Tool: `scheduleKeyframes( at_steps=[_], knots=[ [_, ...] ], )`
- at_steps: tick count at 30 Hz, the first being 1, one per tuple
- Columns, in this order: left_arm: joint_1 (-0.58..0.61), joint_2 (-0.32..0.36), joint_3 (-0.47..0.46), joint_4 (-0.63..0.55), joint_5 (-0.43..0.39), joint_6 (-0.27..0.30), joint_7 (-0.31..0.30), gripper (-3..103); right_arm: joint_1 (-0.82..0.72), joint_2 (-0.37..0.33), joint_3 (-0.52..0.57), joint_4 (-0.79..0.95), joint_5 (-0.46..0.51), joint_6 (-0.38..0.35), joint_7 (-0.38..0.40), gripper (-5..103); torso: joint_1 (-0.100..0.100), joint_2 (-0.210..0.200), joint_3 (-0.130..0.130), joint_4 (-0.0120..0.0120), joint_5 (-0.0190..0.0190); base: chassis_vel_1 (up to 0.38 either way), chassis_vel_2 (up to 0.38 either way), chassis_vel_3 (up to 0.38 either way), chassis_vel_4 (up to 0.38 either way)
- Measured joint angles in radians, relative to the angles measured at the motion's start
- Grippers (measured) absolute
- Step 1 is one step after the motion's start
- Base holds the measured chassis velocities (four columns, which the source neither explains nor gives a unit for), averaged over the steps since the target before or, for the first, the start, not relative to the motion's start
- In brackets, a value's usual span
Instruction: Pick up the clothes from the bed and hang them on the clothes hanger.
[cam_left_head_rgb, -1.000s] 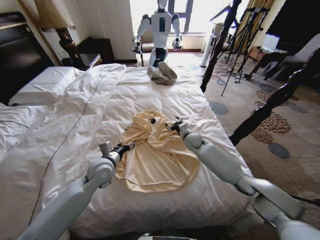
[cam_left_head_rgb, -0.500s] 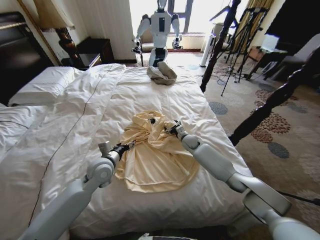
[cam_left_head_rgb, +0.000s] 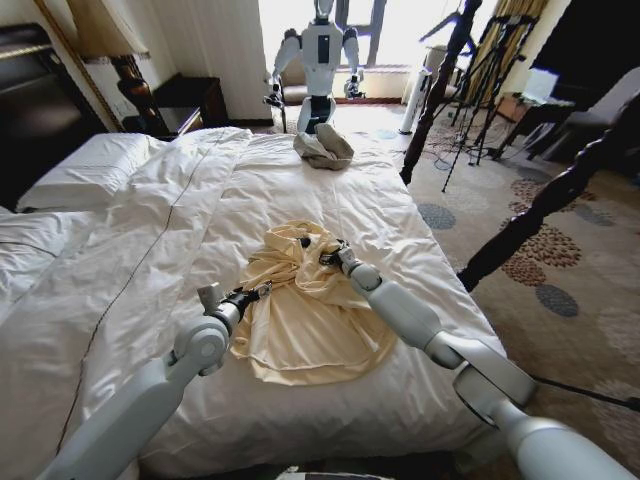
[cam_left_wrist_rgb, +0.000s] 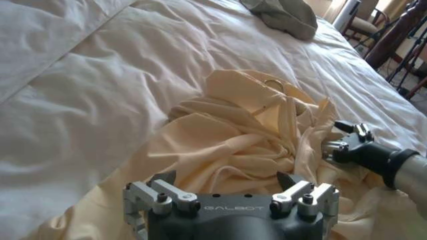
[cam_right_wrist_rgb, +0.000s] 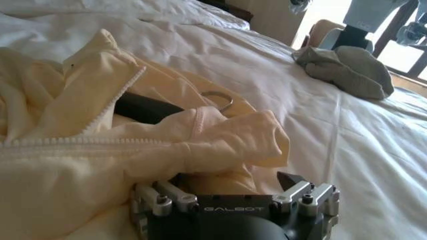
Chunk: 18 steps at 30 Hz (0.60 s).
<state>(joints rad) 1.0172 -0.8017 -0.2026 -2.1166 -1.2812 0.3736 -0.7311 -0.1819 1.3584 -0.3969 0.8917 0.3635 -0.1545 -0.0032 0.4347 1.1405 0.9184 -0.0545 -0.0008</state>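
While both my arms reach over the bed, the clothes lie crumpled on the duvet between them.

My right gripper is at the shirt's 1 o'clock edge, jaws spread, with a bunched fold of cream fabric lying between its fingertips in its wrist view; whether they actually touch the cloth I cannot tell. My left gripper sits at the shirt's 9 o'clock edge, jaws spread and pinching nothing, its fingertips just above the fabric. A dark bar, probably the clothes hanger, pokes out from under the shirt's folds, with a thin metal loop just beside it. At 12 o'clock, well apart near the bed's far edge, rests a grey-beige cloth bundle.
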Motion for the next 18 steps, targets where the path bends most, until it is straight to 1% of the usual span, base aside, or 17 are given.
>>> scheduleKeyframes(
  at_steps=[1, 2, 4, 6, 7, 8, 11, 12, 14, 15, 17, 18],
  knots=[
    [0.0, 0.0, 0.0, 0.0, 0.0, 0.0, 0.0, 100, 0.0, 0.0, 0.0, 0.0, 0.0, 0.0, 0.0, 96, 0.0, 0.0, 0.0, 0.0, 0.0, 0.0, 0.0, 0.0, 0.0],
    [0.003, -0.001, 0.0, 0.001, 0.0, 0.0, 0.0, 100, 0.008, 0.015, 0.002, -0.022, -0.002, 0.0, -0.012, 94, 0.0, 0.0, 0.0, 0.0, 0.0001, 0.0, 0.0, 0.0, 0.0],
    [0.005, -0.002, 0.0, 0.001, 0.0, 0.0, 0.0, 100, 0.015, 0.027, 0.004, -0.039, -0.002, -0.003, -0.023, 94, 0.0, 0.0, 0.0, 0.0, 0.0002, 0.0, 0.0, 0.0, 0.0],
    [0.01, -0.002, 0.0, 0.001, 0.0, 0.0, 0.0, 100, 0.03, 0.051, 0.011, -0.081, 0.0, -0.004, -0.048, 86, 0.0, 0.0, 0.0, 0.0, 0.0002, 0.0, 0.0, 0.0, 0.0],
    [0.011, -0.003, -0.001, 0.001, 0.0, 0.0, 0.0, 100, 0.035, 0.059, 0.013, -0.096, 0.001, -0.004, -0.057, 81, 0.0, 0.0, 0.0, 0.0, 0.0002, 0.0, 0.0, 0.0, 0.0],
    [0.011, -0.003, -0.001, 0.001, 0.0, 0.0, 0.0, 100, 0.035, 0.059, 0.013, -0.096, 0.001, -0.004, -0.057, 81, 0.0, 0.0, 0.0, 0.0, 0.0002, 0.0, 0.0, 0.0, 0.0],
    [0.016, -0.007, -0.001, 0.001, 0.0, -0.001, 0.0, 100, 0.058, 0.084, 0.025, -0.148, 0.027, -0.014, -0.102, 65, 0.0, 0.0, 0.0, 0.0003, 0.0003, 0.0, 0.0, 0.0, 0.0],
    [0.016, -0.007, -0.001, 0.001, 0.0, -0.001, 0.0, 100, 0.058, 0.084, 0.025, -0.148, 0.027, -0.014, -0.102, 65, 0.0, 0.0, 0.0, 0.0003, 0.0003, 0.0, 0.0, 0.0, 0.0],
    [0.019, -0.007, -0.001, 0.002, 0.0, -0.001, -0.001, 100, 0.068, 0.084, 0.027, -0.155, 0.046, -0.043, -0.15, 54, 0.0, 0.0, 0.0, 0.0001, 0.0003, 0.0, 0.0, 0.0, 0.0],
    [0.019, -0.007, -0.001, 0.002, 0.0, -0.001, -0.001, 100, 0.068, 0.084, 0.027, -0.155, 0.046, -0.043, -0.15, 54, 0.0, 0.0, 0.0, 0.0001, 0.0003, 0.0, 0.0, 0.0, 0.0],
    [0.019, -0.007, -0.001, 0.002, 0.0, -0.002, -0.001, 100, 0.07, 0.074, 0.026, -0.142, 0.076, -0.089, -0.18, 43, 0.0, 0.0, 0.0, 0.0, 0.0003, 0.0, 0.0, 0.0, 0.0],
    [0.019, -0.007, -0.001, 0.002, 0.0, -0.002, -0.001, 100, 0.07, 0.074, 0.026, -0.142, 0.079, -0.093, -0.183, 43, 0.0, 0.0, 0.0, 0.0, 0.0003, 0.0, 0.0, 0.0, 0.0]
  ],
)
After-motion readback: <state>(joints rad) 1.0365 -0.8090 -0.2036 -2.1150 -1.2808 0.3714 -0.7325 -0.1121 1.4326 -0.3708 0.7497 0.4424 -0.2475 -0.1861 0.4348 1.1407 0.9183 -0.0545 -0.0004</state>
